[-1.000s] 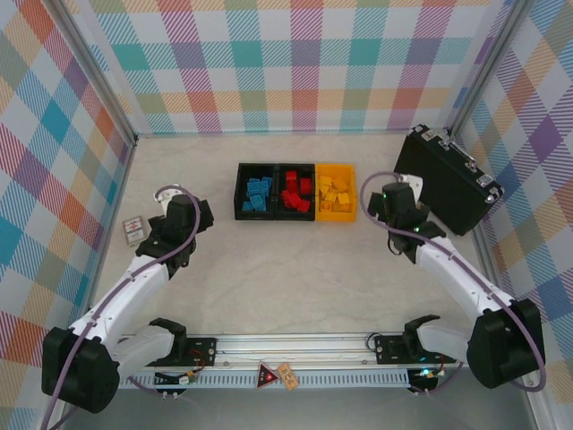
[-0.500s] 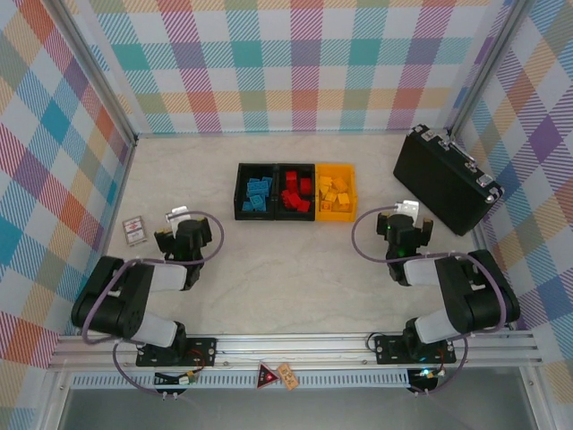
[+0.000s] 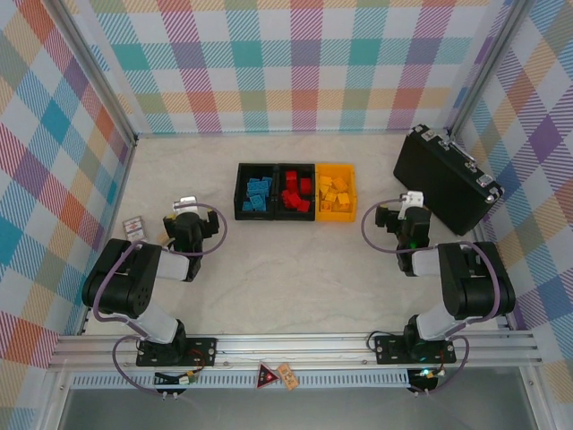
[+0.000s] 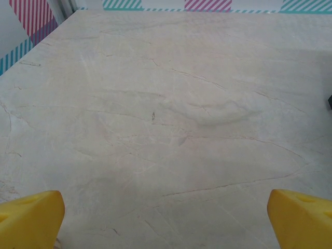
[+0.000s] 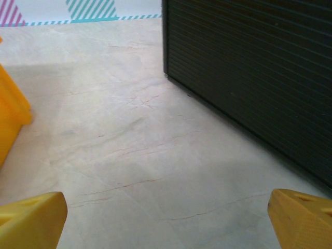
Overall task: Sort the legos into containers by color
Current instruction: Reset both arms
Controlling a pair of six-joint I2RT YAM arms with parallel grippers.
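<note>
We find the legos [image 3: 295, 193] sorted by colour in the containers [image 3: 295, 218]: blue, red and yellow from left to right, toward the table's [image 3: 295, 278] far edge. The left gripper [image 4: 166, 220] stands wide and empty over bare table near the left edge. The right gripper [image 5: 166, 220] is likewise wide and empty, beside the black case [image 5: 249, 78].

Ahead of you, three joined containers [image 3: 295, 218] sit in a row mid-table [image 3: 295, 278], legos [image 3: 258, 194] in each. A hard case [image 3: 445, 179] lies to their right, a small block [image 3: 133, 229] far left.
</note>
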